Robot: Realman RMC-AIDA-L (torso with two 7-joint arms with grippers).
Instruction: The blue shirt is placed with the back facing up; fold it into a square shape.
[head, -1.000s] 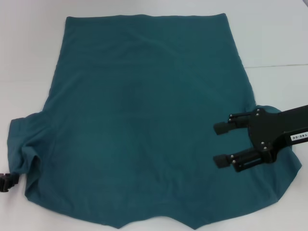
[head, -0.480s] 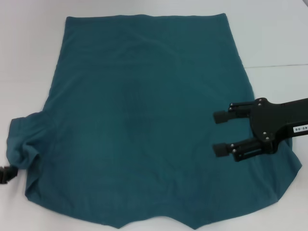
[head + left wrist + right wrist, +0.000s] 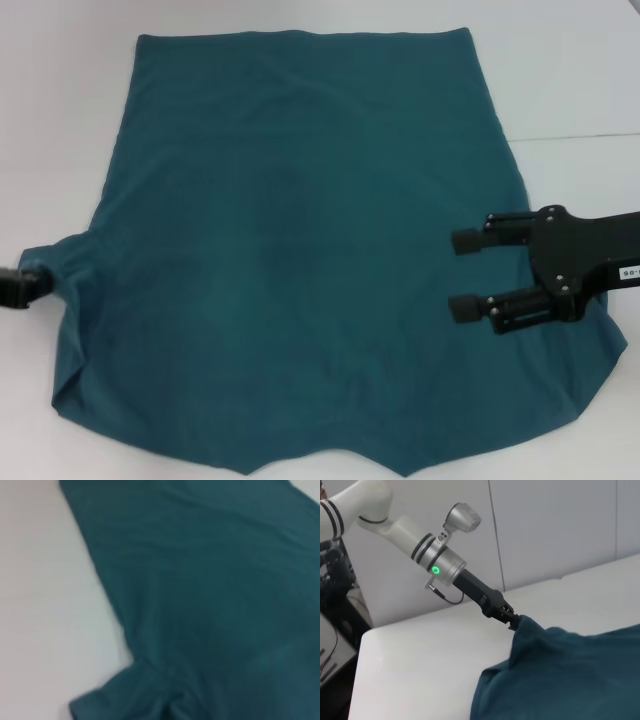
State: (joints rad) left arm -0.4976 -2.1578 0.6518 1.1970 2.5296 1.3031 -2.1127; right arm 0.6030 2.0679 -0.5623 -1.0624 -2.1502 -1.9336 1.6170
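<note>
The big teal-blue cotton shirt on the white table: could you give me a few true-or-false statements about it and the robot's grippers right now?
1. The big teal-blue cotton shirt lies spread on the white table. True.
2. White lettering shows on the shirt. False: only plain fabric shows.
3. The left gripper is at the shirt's sleeve, which is lifted off the table. True.
4. The right gripper is shut. False: it is open, above the shirt.
5. The shirt is folded square. False: it is not yet folded.

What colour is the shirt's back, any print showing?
Plain dark teal-blue, no print visible on the blue shirt; clearest in the head view.
</note>
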